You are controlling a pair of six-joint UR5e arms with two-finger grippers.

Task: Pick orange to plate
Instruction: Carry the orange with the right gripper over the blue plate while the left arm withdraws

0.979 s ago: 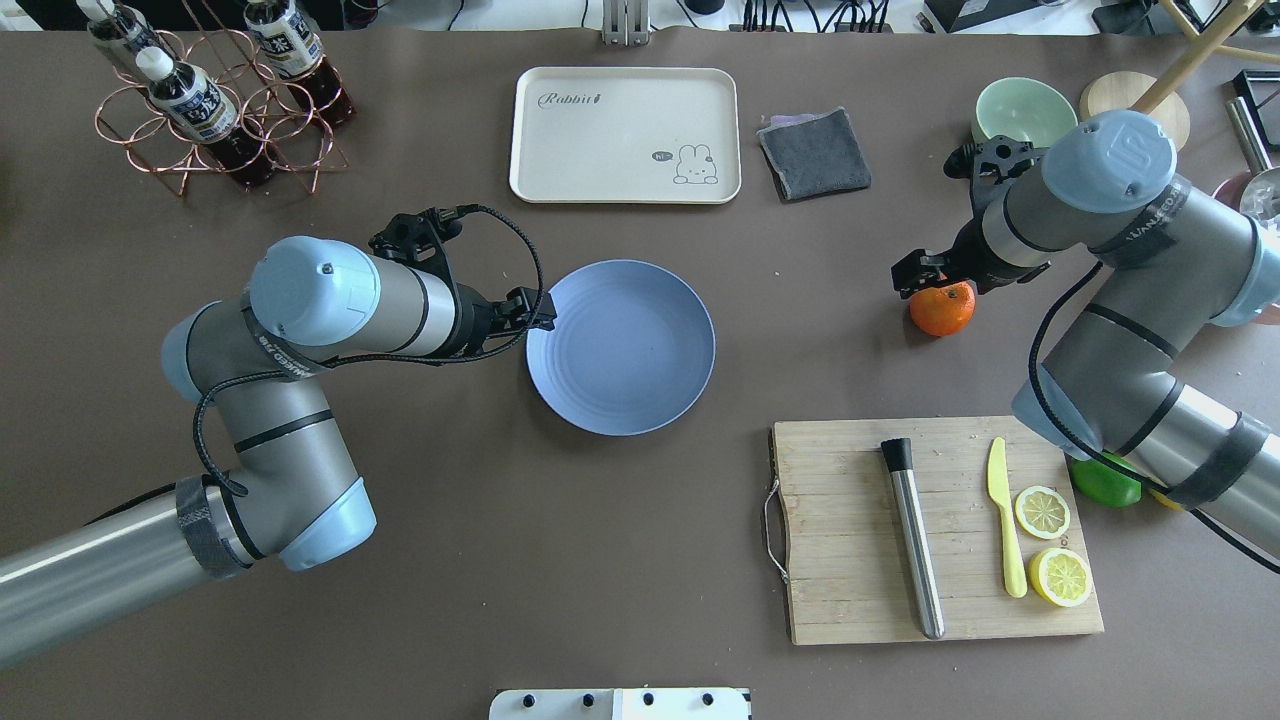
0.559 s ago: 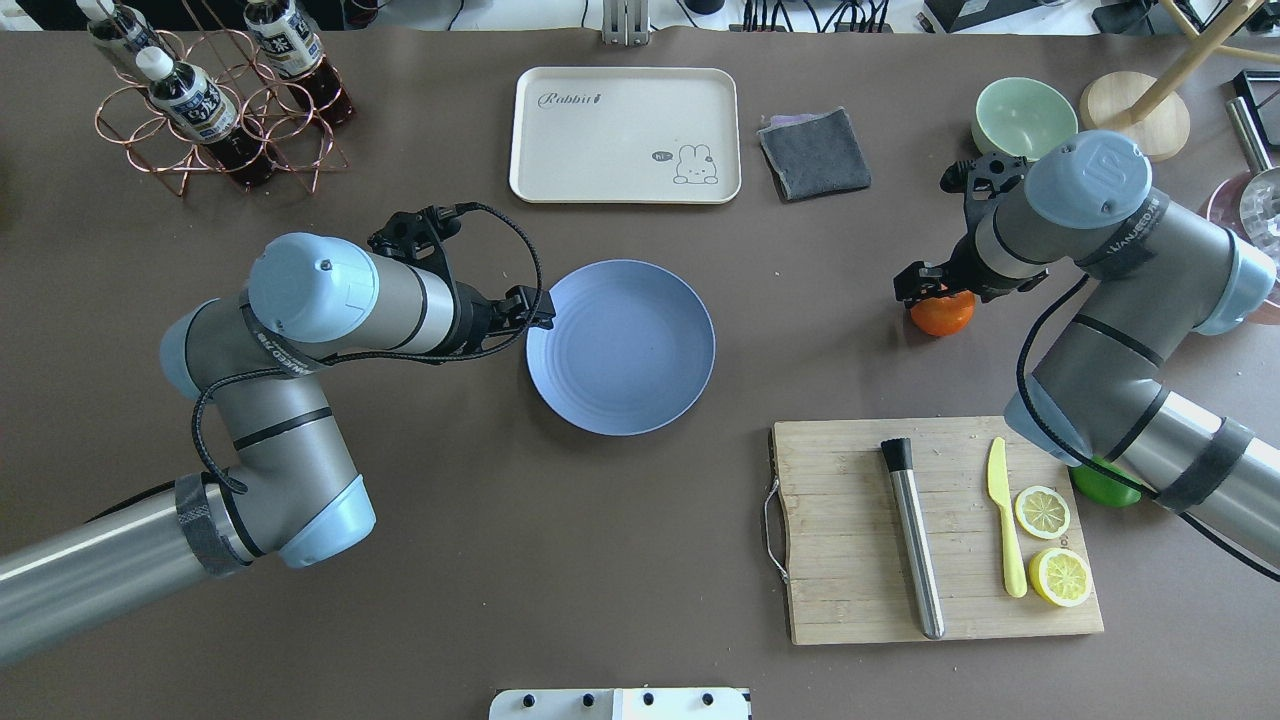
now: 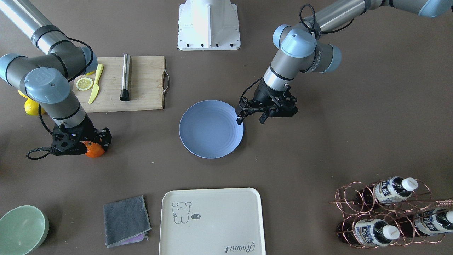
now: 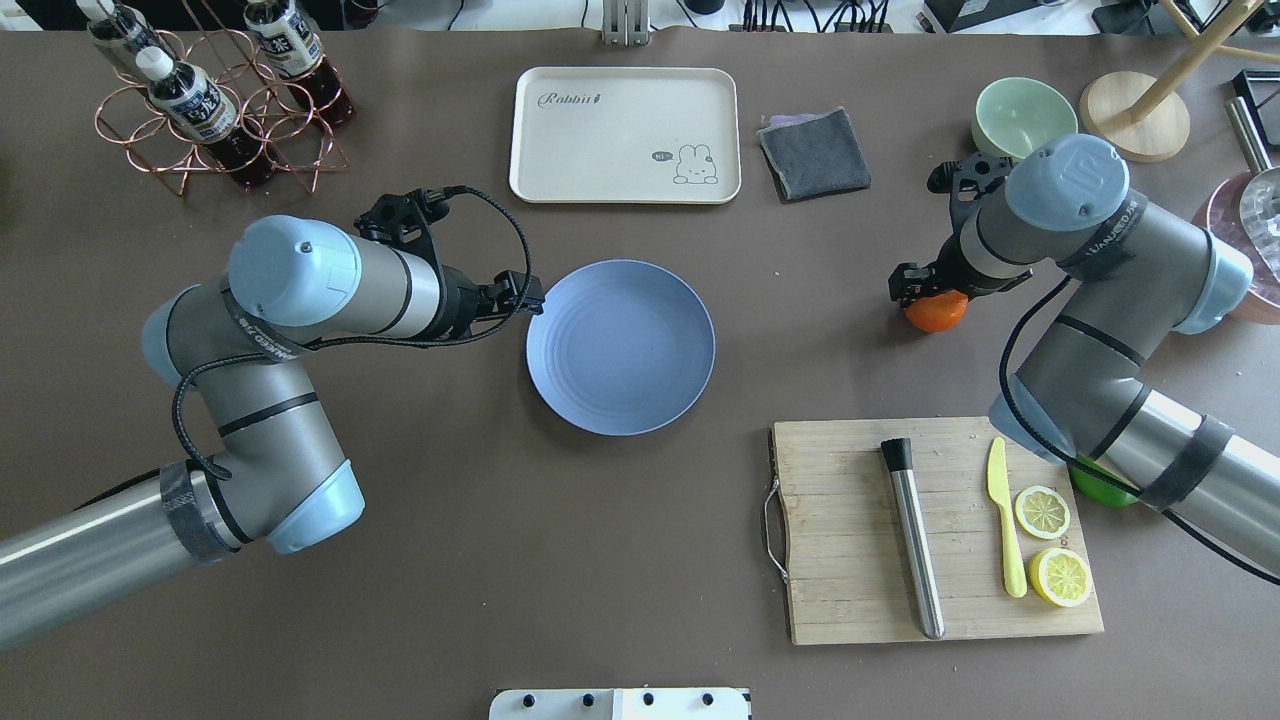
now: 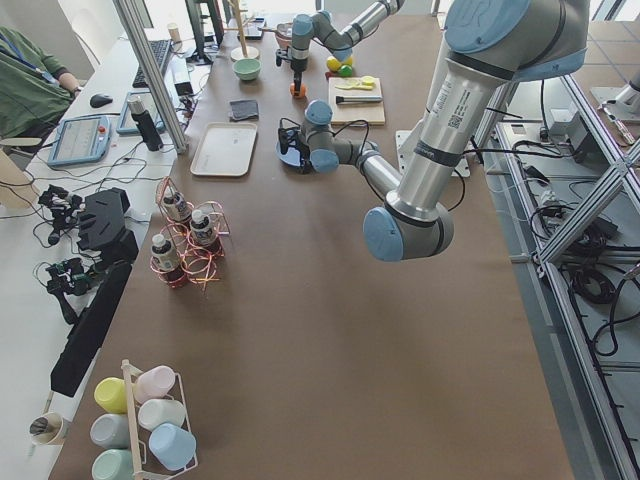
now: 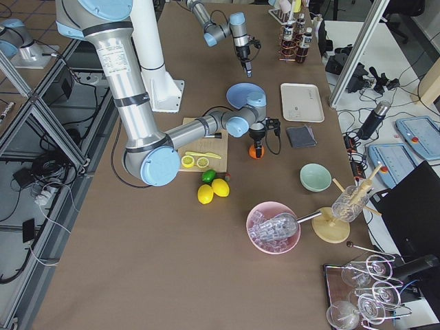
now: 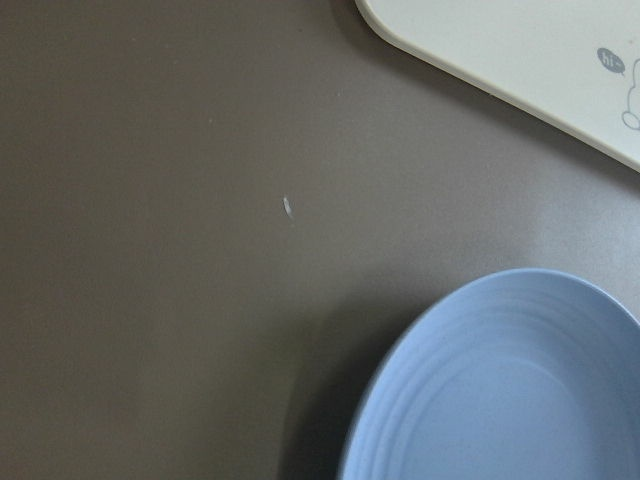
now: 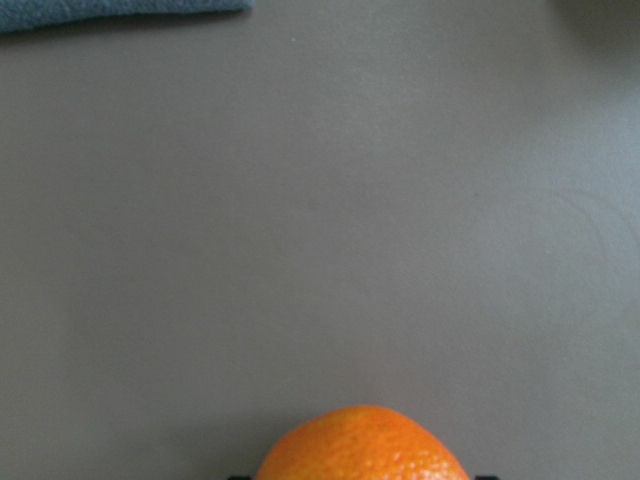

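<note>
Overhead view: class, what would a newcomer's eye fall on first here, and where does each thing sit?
The bright orange stands out on the table's right side, with the right gripper down over it. The blue plate lies bare mid-table, with the left gripper by its left rim. A cutting board with lemon slices sits nearer the robot, on the right.
</note>
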